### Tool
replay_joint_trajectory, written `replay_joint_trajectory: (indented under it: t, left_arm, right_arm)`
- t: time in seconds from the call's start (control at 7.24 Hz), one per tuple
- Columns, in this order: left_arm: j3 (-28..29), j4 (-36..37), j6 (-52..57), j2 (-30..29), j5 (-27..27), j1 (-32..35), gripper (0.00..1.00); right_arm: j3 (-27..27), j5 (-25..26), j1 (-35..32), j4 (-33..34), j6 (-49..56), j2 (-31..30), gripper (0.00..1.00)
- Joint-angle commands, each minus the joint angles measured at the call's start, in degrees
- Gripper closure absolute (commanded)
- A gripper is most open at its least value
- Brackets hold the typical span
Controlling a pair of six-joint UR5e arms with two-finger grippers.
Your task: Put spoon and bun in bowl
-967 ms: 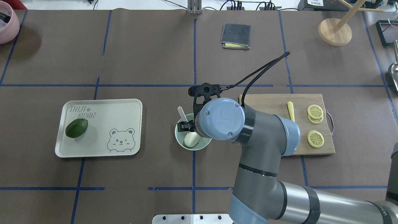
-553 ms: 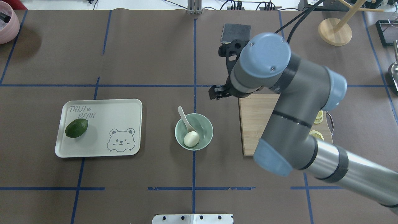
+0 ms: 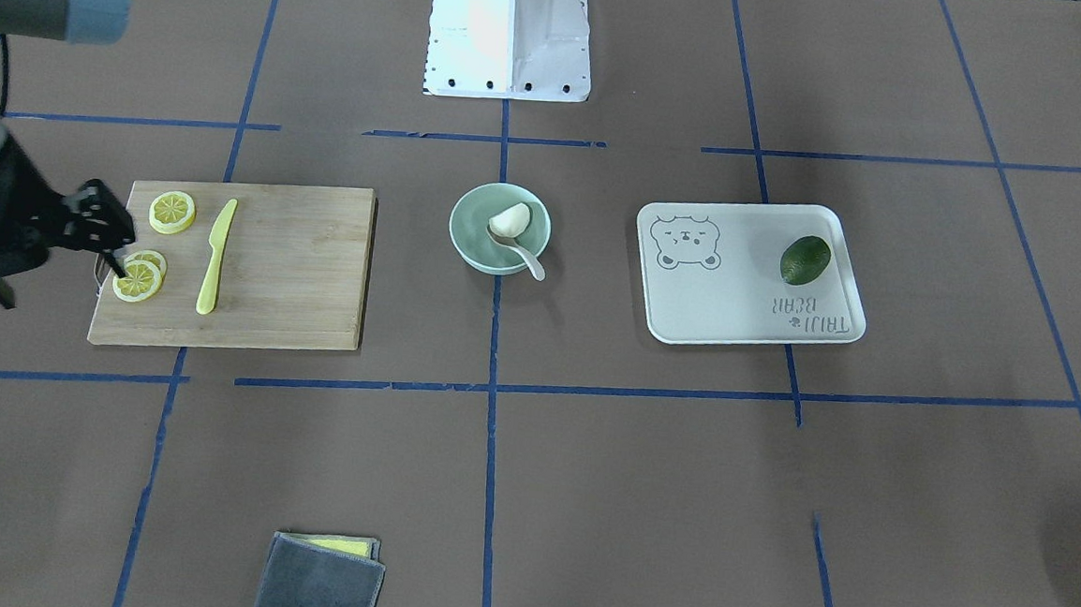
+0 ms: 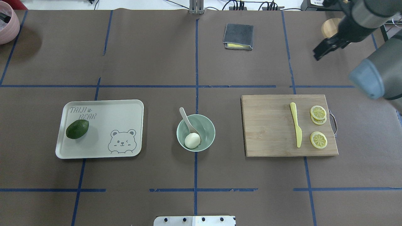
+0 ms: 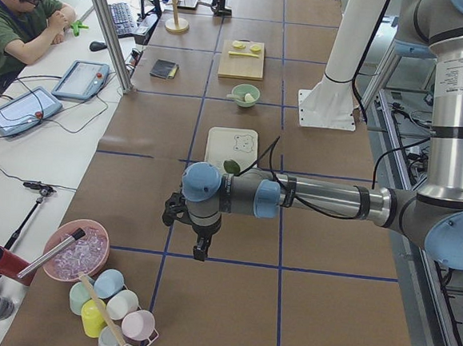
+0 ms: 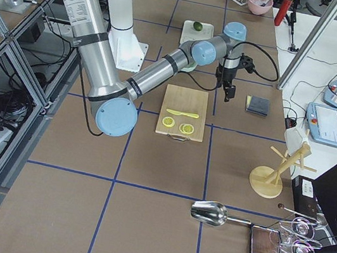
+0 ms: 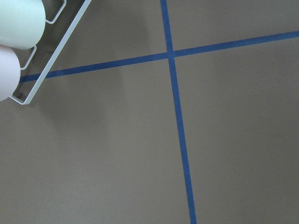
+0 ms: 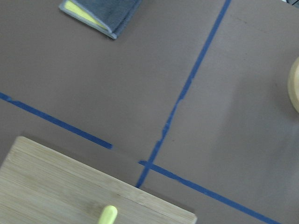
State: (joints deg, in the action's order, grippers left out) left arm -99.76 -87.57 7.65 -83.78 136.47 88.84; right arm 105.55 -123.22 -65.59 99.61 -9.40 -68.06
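The pale mint-green bowl (image 4: 207,127) stands at the table's middle and also shows in the front view (image 3: 470,233). The white bun (image 4: 192,140) lies inside it (image 3: 511,219). The off-white spoon (image 4: 187,119) rests in the bowl beside the bun, its handle leaning over the far-left rim (image 3: 526,256). My right gripper (image 4: 316,56) hangs empty high over the far right of the table, away from the bowl, with jaws that look apart (image 3: 114,259). My left gripper (image 5: 200,251) shows only in the exterior left view, far off near the cups; it hangs empty, but I cannot tell whether it is open or closed.
A wooden cutting board (image 4: 270,125) with a yellow knife (image 4: 295,124) and lemon slices (image 4: 318,139) lies right of the bowl. A tray (image 4: 119,113) with an avocado (image 4: 77,129) lies left. A grey cloth (image 4: 238,36) and wooden stand (image 4: 329,28) sit at the back.
My right gripper rose and swung away to the far right. The spoon and the bun stay in the bowl.
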Motion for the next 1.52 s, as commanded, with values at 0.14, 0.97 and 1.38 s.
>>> replay_joint_trajectory:
  t: [0.14, 0.97, 1.38]
  left_arm:
    - [-0.25, -0.67, 0.17, -0.24, 1.08, 0.02, 0.00]
    - [-0.17, -0.67, 0.35, -0.15, 0.55, 0.02, 0.00]
    - [0.10, -0.76, 0.35, -0.15, 0.55, 0.02, 0.00]
  right_arm:
    - [-4.03, -2.81, -15.23, -0.55, 22.74, -13.71, 0.00]
    - [-7.47, -13.45, -25.29, -2.75, 20.03, -25.10, 0.00]
    - [-7.55, -13.36, -25.29, -2.76, 20.21, -25.10, 0.00]
